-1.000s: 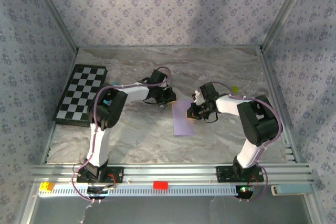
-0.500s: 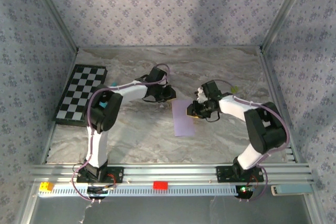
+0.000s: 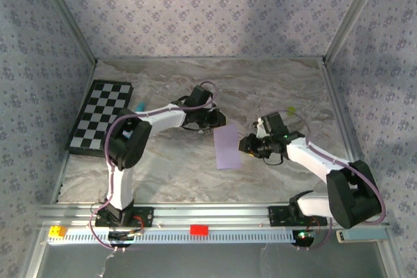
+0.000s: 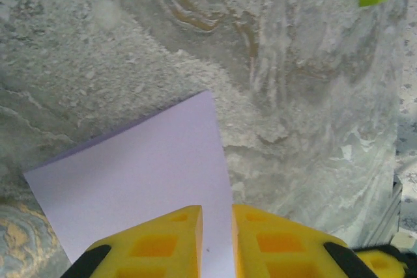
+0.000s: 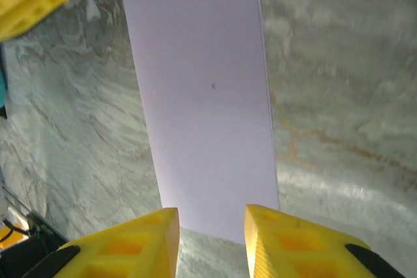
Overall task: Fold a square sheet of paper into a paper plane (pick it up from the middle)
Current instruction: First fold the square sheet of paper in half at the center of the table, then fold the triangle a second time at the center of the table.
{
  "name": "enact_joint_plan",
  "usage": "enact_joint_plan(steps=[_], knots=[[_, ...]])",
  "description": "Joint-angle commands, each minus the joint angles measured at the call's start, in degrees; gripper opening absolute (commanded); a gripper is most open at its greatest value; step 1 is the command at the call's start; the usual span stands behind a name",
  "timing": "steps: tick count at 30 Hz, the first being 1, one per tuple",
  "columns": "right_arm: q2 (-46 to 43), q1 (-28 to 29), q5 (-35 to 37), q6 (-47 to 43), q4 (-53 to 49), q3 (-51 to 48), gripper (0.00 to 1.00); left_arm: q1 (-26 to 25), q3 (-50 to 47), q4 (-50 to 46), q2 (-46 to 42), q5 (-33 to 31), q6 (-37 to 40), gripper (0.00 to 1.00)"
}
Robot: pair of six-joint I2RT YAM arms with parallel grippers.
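Marbled grey tabletop (image 3: 169, 174) inside flowered lilac walls (image 3: 208, 11) is my whole workspace. At its middle the thin pale lilac sheet of paper (image 3: 227, 148) lies flat as a narrow rectangle, so I judge one fold is made.

My left gripper (image 4: 216, 216) hangs over the sheet's far end. Its yellow fingers (image 4: 166, 239) are only a slit apart, with nothing between them. My right gripper (image 5: 212, 216) sits at the sheet's right edge, partly open and empty, with the paper's edge just ahead of its tips.

My worry is the flat sheet. With no lifted edge to catch, a descending finger could skid it across the smooth top or crumple it, skewing the next crease. Both wrists are near each other, so a careless reach risks a knock.
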Motion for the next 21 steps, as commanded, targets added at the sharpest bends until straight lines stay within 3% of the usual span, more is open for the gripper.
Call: enact_joint_plan(steps=[1, 21], knots=[[-2.24, 1.30, 0.64, 3.98, 0.47, -1.87, 0.33, 0.59, -0.25, 1.16, 2.03, -0.28, -0.22, 0.19], [1.05, 2.48, -5.24, 9.17, 4.69, -5.78, 0.50, 2.39, -6.08, 5.28, 5.55, -0.15, -1.15, 0.18]])
